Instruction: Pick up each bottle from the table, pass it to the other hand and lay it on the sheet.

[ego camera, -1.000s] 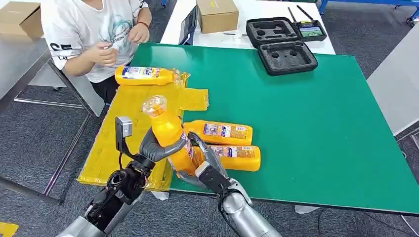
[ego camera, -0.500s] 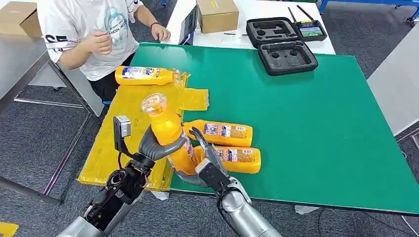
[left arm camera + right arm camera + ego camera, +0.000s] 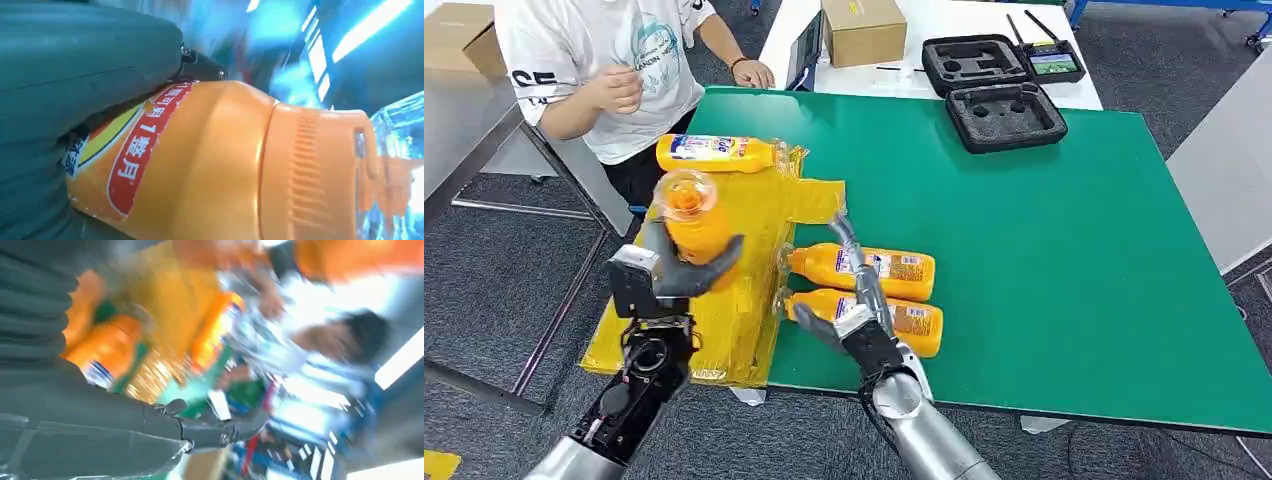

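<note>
In the left wrist view we read white Chinese characters on a red band of the label on the held bottle: "1整月", with "瓶可用" above it, partly cut off by the left hand. At the label's edge beside the hand a further character is half hidden and we cannot read it. In the head view, the bottle at the far edge of the sheet carries a blue and white label whose word is too small to make out. The person's white shirt shows large dark letters on the sleeve, possibly "SE", and small print on the chest that we cannot read.
</note>
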Action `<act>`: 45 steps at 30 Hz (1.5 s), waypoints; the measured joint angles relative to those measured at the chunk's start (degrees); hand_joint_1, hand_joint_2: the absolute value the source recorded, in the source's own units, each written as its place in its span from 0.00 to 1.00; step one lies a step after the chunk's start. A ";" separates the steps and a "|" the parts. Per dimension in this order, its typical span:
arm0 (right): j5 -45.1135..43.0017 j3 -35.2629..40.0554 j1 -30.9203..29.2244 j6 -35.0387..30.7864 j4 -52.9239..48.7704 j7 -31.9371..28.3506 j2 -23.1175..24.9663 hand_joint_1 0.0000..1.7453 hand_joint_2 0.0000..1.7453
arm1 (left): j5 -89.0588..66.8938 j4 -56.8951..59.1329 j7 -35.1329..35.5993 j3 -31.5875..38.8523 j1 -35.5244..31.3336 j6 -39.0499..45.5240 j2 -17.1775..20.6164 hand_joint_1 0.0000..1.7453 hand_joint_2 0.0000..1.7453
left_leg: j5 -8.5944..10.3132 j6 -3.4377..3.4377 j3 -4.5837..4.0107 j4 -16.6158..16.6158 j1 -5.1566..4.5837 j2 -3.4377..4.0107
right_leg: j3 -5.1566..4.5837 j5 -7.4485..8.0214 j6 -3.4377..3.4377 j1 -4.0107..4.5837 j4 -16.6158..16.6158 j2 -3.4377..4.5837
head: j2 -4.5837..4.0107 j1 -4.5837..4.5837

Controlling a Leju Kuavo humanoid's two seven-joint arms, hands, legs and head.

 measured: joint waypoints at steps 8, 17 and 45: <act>-4.40 4.68 4.13 -5.48 -12.75 -0.13 -2.62 0.00 0.00 | -10.48 -0.61 -1.87 9.25 3.18 9.49 3.26 1.00 1.00 | -0.02 -0.02 -0.01 -0.02 0.00 0.00 | -0.03 -0.04 -0.02 0.00 -0.01 -0.01 | 0.00 0.02; -6.62 6.71 4.33 -5.57 -16.01 -0.15 -3.34 0.00 0.00 | -14.03 -2.75 0.65 11.66 5.93 9.51 3.98 1.00 1.00 | -0.01 -0.01 -0.01 -0.01 0.00 -0.01 | 0.00 -0.02 -0.01 -0.01 -0.01 -0.02 | 0.00 0.00; -7.89 9.23 2.56 0.16 -16.60 -0.13 -3.15 0.00 0.00 | -60.02 25.95 24.71 2.04 -9.08 -10.10 7.59 1.00 1.00 | 0.02 0.00 -0.05 -0.01 0.01 -0.02 | -0.07 0.00 0.00 0.01 0.01 -0.02 | 0.00 0.00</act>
